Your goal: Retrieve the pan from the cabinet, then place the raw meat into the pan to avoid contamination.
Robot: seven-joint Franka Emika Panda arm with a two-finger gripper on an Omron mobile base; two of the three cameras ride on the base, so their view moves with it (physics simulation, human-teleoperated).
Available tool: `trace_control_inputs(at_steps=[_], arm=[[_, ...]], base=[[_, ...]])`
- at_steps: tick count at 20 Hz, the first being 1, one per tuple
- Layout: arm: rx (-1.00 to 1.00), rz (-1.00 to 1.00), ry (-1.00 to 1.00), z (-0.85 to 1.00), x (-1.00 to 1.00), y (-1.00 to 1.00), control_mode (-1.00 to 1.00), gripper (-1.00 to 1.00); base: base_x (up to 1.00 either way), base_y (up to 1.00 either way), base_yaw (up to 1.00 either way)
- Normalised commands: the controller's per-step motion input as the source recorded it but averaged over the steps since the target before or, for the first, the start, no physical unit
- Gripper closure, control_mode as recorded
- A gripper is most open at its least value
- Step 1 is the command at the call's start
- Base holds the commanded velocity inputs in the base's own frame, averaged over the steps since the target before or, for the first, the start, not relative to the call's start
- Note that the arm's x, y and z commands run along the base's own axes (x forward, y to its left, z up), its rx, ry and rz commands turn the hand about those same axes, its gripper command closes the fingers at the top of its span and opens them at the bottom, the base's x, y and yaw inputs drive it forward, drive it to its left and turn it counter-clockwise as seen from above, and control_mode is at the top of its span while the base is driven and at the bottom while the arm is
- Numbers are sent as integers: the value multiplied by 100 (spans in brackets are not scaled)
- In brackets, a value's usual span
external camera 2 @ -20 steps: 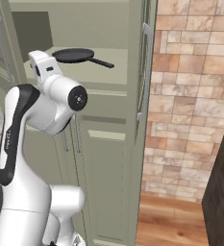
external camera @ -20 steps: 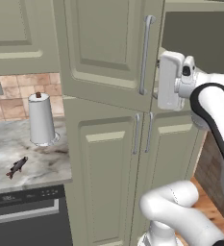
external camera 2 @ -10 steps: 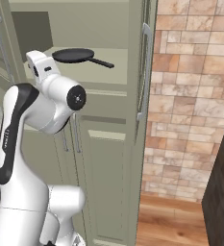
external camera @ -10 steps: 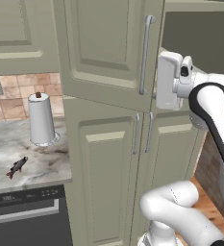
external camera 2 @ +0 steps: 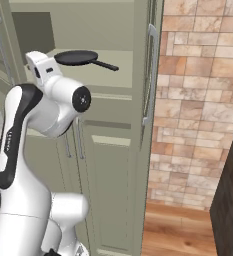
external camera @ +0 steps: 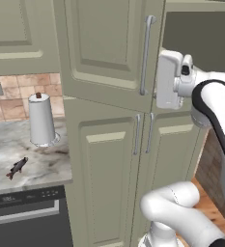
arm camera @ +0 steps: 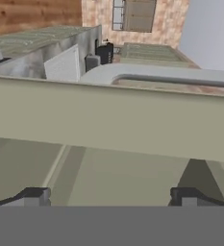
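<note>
One pan (external camera 2: pixel 77 57), one fish (external camera: pixel 17 167), one paper-towel roll (external camera: pixel 41 120), one dishwasher (external camera: pixel 27 219).

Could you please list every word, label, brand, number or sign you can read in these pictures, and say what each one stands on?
No readable text in any of the views.
The dishwasher carries a small pale strip on its control panel: too small and blurred to read.
The cabinet, the pan, the paper-towel roll and the raw meat bear no lettering.

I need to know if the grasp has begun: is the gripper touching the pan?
Apart. The right base view shows the pan alone on the cabinet shelf.
</note>
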Motion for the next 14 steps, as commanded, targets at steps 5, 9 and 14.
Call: trace_control_inputs(at_steps=[5, 9, 14], arm=[[0, 4, 0, 2, -5, 13, -100, -100], [0, 5, 0, 5, -17, 12, -100, -100], [0, 6, -2, 13, -38, 10, -100, -100]], base=[[0, 0, 0], [0, 0, 0], [0, 0, 0]])
